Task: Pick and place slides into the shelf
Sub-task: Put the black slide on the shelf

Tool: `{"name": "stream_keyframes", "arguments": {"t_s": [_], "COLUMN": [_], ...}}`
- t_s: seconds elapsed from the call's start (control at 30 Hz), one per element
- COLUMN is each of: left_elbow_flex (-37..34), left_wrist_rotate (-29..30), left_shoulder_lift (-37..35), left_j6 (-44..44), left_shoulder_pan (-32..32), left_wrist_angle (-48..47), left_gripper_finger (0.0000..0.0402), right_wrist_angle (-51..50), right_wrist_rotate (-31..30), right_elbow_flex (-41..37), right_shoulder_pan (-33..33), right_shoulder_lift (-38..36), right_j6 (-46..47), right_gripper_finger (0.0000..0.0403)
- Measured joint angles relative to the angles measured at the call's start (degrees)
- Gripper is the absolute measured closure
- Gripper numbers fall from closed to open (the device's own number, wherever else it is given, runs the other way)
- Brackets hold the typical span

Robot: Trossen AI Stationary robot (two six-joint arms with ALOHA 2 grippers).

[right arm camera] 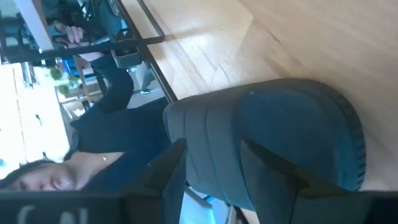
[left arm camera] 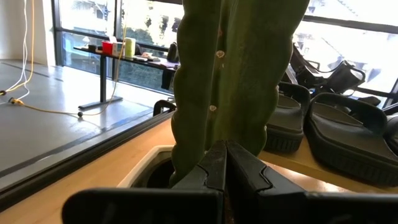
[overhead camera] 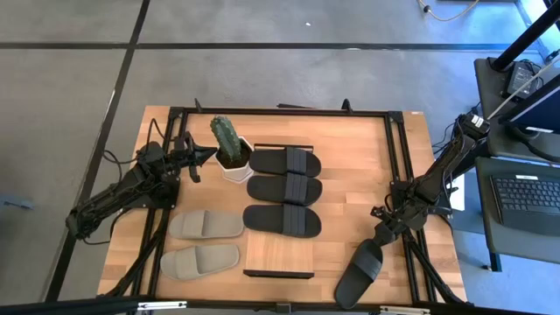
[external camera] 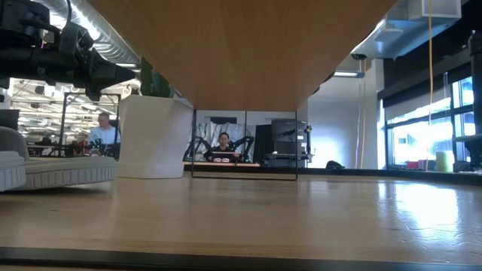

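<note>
Three black slides (overhead camera: 284,162) (overhead camera: 284,188) (overhead camera: 281,219) lie side by side on the shelf (overhead camera: 278,255), a light wood panel in the middle of the table. Two grey-beige slides (overhead camera: 206,225) (overhead camera: 199,261) lie flat on the table to its left. Another black slide (overhead camera: 359,275) is at the near right, with my right gripper (overhead camera: 379,238) part open at its far end. My left gripper (overhead camera: 203,157) is shut and level, its tips (left arm camera: 225,155) right in front of a green cactus (left arm camera: 236,68). Whether they touch it I cannot tell. My right gripper has the black slide's strap end (right arm camera: 211,155) between its two fingers. One finger (right arm camera: 168,177) is on the outer side and the other (right arm camera: 270,165) lies over the slide's upper face. The fingers slant down from the far right. The slide's rounded end (right arm camera: 323,124) points at the table's near edge; whether it is lifted I cannot tell.
The cactus stands in a white pot (overhead camera: 234,166) at the shelf's far left corner. A black metal frame (overhead camera: 395,149) runs round the tabletop. There is bare wood on the shelf's near part and between the shelf and the right arm. People sit in the room beyond (external camera: 224,143).
</note>
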State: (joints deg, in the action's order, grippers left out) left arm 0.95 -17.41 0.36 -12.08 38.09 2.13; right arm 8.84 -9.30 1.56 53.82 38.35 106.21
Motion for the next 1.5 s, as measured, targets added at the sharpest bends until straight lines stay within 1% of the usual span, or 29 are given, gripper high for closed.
{"name": "stream_keyframes", "arguments": {"t_s": [0.2,0.43,0.53,0.67,0.8,1.1,1.4,1.5], "left_elbow_flex": [0.0,0.0,0.0,0.0,0.0,0.0,0.0,0.0], "left_wrist_rotate": [0.0,0.0,0.0,0.0,0.0,0.0,0.2,1.0], "left_shoulder_lift": [0.0,0.0,0.0,0.0,0.0,0.0,0.0,0.0], "left_j6": [0.1,0.1,0.1,0.2,0.2,0.2,0.7,0.7], "left_shoulder_pan": [0.0,0.0,0.0,0.0,0.0,0.0,0.0,0.0], "left_wrist_angle": [0.0,0.0,-0.1,-0.1,-0.1,-0.1,-0.1,-0.1], "left_gripper_finger": [0.0401,0.0401,0.0401,0.0401,0.0401,0.0401,0.0401,0.0401], "right_wrist_angle": [-2.8,-2.2,-2.2,-1.9,2.8,11.7,12.2,12.2], "right_wrist_rotate": [3.3,3.4,3.4,3.3,3.0,2.9,2.9,2.9], "right_elbow_flex": [0.0,0.0,0.0,0.0,0.0,0.2,5.6,6.5], "right_shoulder_pan": [0.0,-0.1,-0.1,-0.1,-0.1,-0.1,-0.1,-0.1], "right_shoulder_lift": [0.2,0.1,0.2,1.6,4.6,14.4,23.1,25.0], "right_j6": [5.7,6.3,8.4,9.1,9.1,10.2,10.5,9.1], "right_gripper_finger": [0.0249,0.0249,0.0249,0.0249,0.0249,0.0249,0.0249,0.0249]}}
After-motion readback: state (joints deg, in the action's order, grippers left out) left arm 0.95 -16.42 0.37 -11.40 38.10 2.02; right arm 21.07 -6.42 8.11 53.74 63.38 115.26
